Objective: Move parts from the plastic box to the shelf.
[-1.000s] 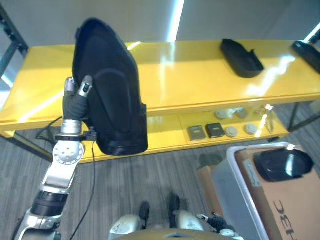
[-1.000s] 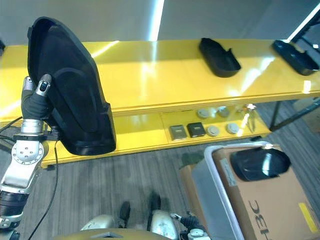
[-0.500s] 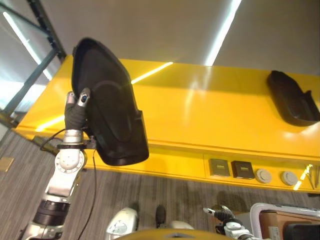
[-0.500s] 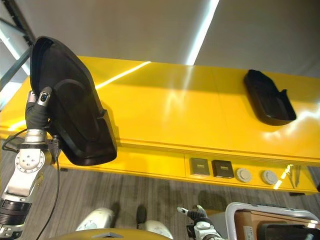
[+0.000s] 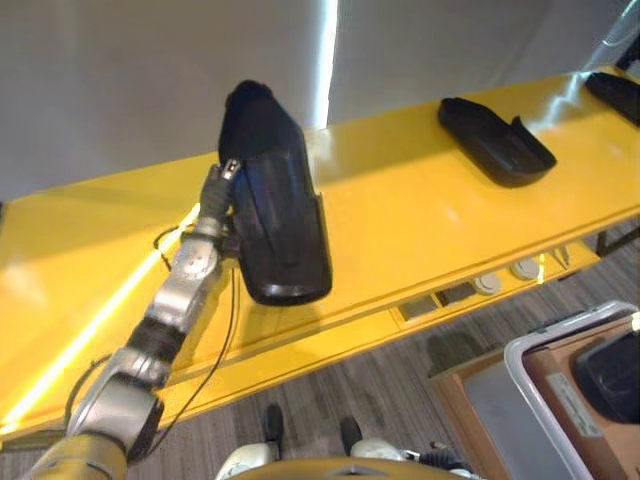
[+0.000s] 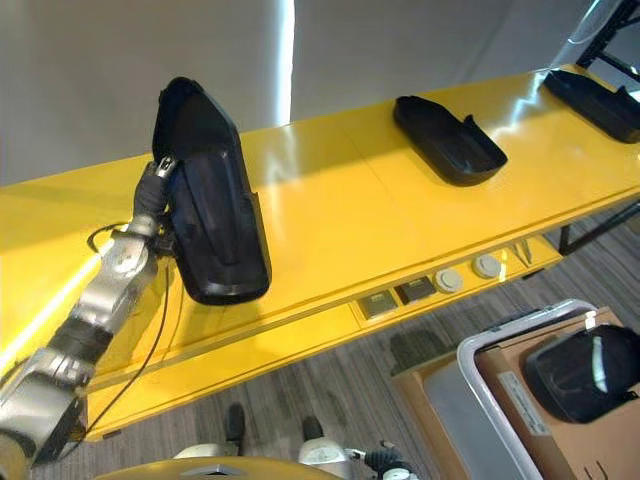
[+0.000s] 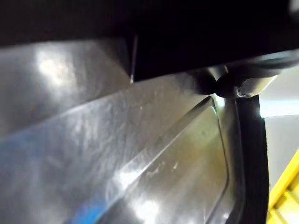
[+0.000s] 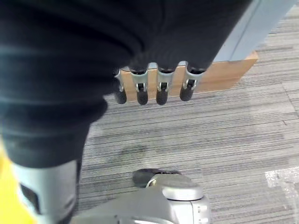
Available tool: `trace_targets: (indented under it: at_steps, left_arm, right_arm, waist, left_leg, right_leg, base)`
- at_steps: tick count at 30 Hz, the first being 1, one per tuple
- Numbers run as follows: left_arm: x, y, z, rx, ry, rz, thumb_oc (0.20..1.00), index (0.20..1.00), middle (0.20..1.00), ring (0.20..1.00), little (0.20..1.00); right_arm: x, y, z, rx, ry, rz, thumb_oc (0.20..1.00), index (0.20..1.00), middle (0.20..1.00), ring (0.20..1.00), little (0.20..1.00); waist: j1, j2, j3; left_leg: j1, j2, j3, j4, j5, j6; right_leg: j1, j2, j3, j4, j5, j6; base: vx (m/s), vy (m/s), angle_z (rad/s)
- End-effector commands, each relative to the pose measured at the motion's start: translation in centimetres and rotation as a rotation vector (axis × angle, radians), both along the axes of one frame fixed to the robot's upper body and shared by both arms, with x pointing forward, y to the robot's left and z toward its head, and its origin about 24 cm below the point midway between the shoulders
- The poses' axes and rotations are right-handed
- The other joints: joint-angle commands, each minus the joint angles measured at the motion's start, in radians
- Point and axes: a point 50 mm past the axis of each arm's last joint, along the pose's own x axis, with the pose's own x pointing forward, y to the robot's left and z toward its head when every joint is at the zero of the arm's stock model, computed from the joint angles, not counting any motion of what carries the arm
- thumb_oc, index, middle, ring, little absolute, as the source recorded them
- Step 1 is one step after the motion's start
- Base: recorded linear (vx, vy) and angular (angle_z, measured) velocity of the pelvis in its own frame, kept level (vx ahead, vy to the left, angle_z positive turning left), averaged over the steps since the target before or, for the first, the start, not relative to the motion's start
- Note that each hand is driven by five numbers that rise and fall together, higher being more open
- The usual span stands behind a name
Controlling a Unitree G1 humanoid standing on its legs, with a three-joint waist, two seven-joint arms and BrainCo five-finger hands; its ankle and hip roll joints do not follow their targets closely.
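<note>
A large black plastic part [image 5: 278, 215] stands nearly upright over the top of the yellow shelf [image 5: 400, 215], left of the middle. My left hand [image 5: 218, 190] is shut on its left edge, arm stretched out over the shelf. I cannot tell whether the part's lower end touches the shelf. In the left wrist view the part's glossy black inside [image 7: 140, 154] sits very close. The grey plastic box [image 6: 478, 352] stands on the floor at lower right with another black part [image 6: 585, 372] in it. My right hand [image 8: 149, 88] hangs open over the carpet, holding nothing.
Two more black parts lie on the shelf top, one right of the middle [image 6: 447, 137] and one at the far right end [image 6: 597, 102]. Small dark and round pieces [image 6: 415, 290] sit on the lower shelf level. A cardboard sheet [image 5: 600, 440] lies inside the box.
My left arm has reached forward and carried the black part from in front of the shelf to over its top. The camera has also swung, bringing the box into view again.
</note>
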Motion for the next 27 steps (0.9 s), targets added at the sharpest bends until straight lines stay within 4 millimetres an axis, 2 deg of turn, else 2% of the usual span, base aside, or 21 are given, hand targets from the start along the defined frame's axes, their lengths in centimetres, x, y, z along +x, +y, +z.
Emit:
trace_targets:
  at_steps: [1, 3, 5, 8, 12, 17, 18, 24, 26, 27]
  left_arm:
    - [1.6, -1.4, 6.8, -0.013, -0.187, 0.017, 0.200, 0.200, 0.200, 0.200, 0.200]
    - [2.2, -1.5, 7.2, 0.000, -0.172, 0.029, 0.200, 0.200, 0.200, 0.200, 0.200]
    - [3.1, -2.1, 8.3, 0.022, -0.146, 0.032, 0.200, 0.200, 0.200, 0.200, 0.200]
    - [3.7, -2.5, 8.1, 0.050, -0.099, 0.042, 0.200, 0.200, 0.200, 0.200, 0.200]
    - [3.7, -3.3, 6.4, 0.017, -0.039, 0.024, 0.200, 0.200, 0.200, 0.200, 0.200]
    - [3.5, -3.5, 4.7, 0.022, 0.004, 0.032, 0.200, 0.200, 0.200, 0.200, 0.200]
    - [3.5, -3.7, 3.8, 0.026, 0.030, 0.043, 0.200, 0.200, 0.200, 0.200, 0.200]
    - [3.4, -4.5, 3.6, 0.034, 0.032, 0.044, 0.200, 0.200, 0.200, 0.200, 0.200]
    - [3.3, -4.8, 3.2, 0.044, 0.040, 0.051, 0.366, 0.366, 0.366, 0.366, 0.366]
    - [3.3, -4.9, 3.1, 0.061, 0.042, 0.057, 0.915, 0.915, 0.915, 0.915, 0.915]
  right_arm:
    - [0.1, -0.7, 0.1, -0.019, 0.034, 0.065, 1.000, 1.000, 1.000, 1.000, 1.000]
    - [0.3, -0.8, 0.2, -0.024, 0.034, 0.066, 1.000, 1.000, 1.000, 1.000, 1.000]
    - [2.0, -0.7, 0.6, -0.023, -0.007, 0.061, 1.000, 1.000, 1.000, 1.000, 1.000]
    - [3.0, -0.4, 0.8, -0.016, -0.029, 0.066, 1.000, 1.000, 1.000, 1.000, 1.000]
    - [4.5, -0.2, 1.2, -0.013, -0.072, 0.066, 1.000, 1.000, 1.000, 1.000, 1.000]
    - [5.0, 0.2, 1.3, -0.002, -0.091, 0.065, 1.000, 1.000, 1.000, 1.000, 1.000]
    - [5.2, 0.5, 1.4, 0.002, -0.096, 0.078, 1.000, 1.000, 1.000, 1.000, 1.000]
    - [5.3, 0.7, 1.3, 0.001, -0.091, 0.083, 1.000, 1.000, 1.000, 1.000, 1.000]
    - [5.2, 0.8, 1.3, 0.004, -0.090, 0.085, 1.000, 1.000, 1.000, 1.000, 1.000]
    - [5.1, 0.9, 1.2, 0.006, -0.091, 0.084, 1.000, 1.000, 1.000, 1.000, 1.000]
  waist:
    - [0.017, 0.008, -0.014]
    - [0.015, 0.010, -0.006]
    - [0.009, 0.013, 0.019]
    - [0.011, 0.015, 0.030]
    - [0.016, 0.016, 0.043]
    - [0.022, 0.015, 0.050]
    - [0.022, 0.014, 0.053]
    - [0.023, 0.015, 0.062]
    - [0.022, 0.016, 0.064]
    - [0.023, 0.016, 0.064]
  left_leg:
    - [-0.005, 0.076, -0.045, -0.007, -0.067, -0.058]
    - [-0.012, 0.076, -0.044, -0.007, -0.066, -0.058]
    - [-0.035, 0.076, -0.041, -0.007, -0.055, -0.059]
    - [-0.046, 0.078, -0.040, -0.007, -0.048, -0.060]
    - [-0.055, 0.078, -0.039, -0.007, -0.042, -0.061]
    - [-0.055, 0.081, -0.038, -0.007, -0.041, -0.063]
    - [-0.056, 0.082, -0.039, -0.007, -0.039, -0.064]
    - [-0.066, 0.080, -0.045, -0.007, -0.036, -0.066]
    - [-0.068, 0.079, -0.047, -0.007, -0.035, -0.066]
    - [-0.069, 0.079, -0.049, -0.007, -0.034, -0.067]
  right_leg:
    - [-0.066, -0.005, -0.007, 0.001, 0.016, 0.035]
    - [-0.076, -0.005, -0.007, 0.001, 0.020, 0.038]
    - [-0.107, -0.004, -0.003, 0.001, 0.033, 0.040]
    - [-0.123, -0.001, -0.003, 0.001, 0.039, 0.043]
    - [-0.138, 0.003, -0.001, 0.001, 0.042, 0.042]
    - [-0.137, 0.005, -0.004, 0.001, 0.041, 0.042]
    - [-0.136, 0.005, -0.006, 0.001, 0.040, 0.040]
    - [-0.143, 0.004, -0.018, 0.001, 0.041, 0.039]
    - [-0.143, 0.003, -0.022, 0.001, 0.041, 0.038]
    - [-0.143, 0.004, -0.024, 0.001, 0.040, 0.038]
  base:
    - [-0.06, -0.003, -0.14]
    - [-0.05, 0.000, -0.05]
    - [-0.08, -0.001, -0.07]
    - [-0.02, -0.012, -0.11]
    - [-0.01, -0.009, -0.10]
    - [0.00, 0.000, 0.00]
    - [0.00, 0.000, 0.00]
    - [0.00, 0.000, 0.00]
    - [0.00, 0.000, 0.00]
    - [0.00, 0.000, 0.00]
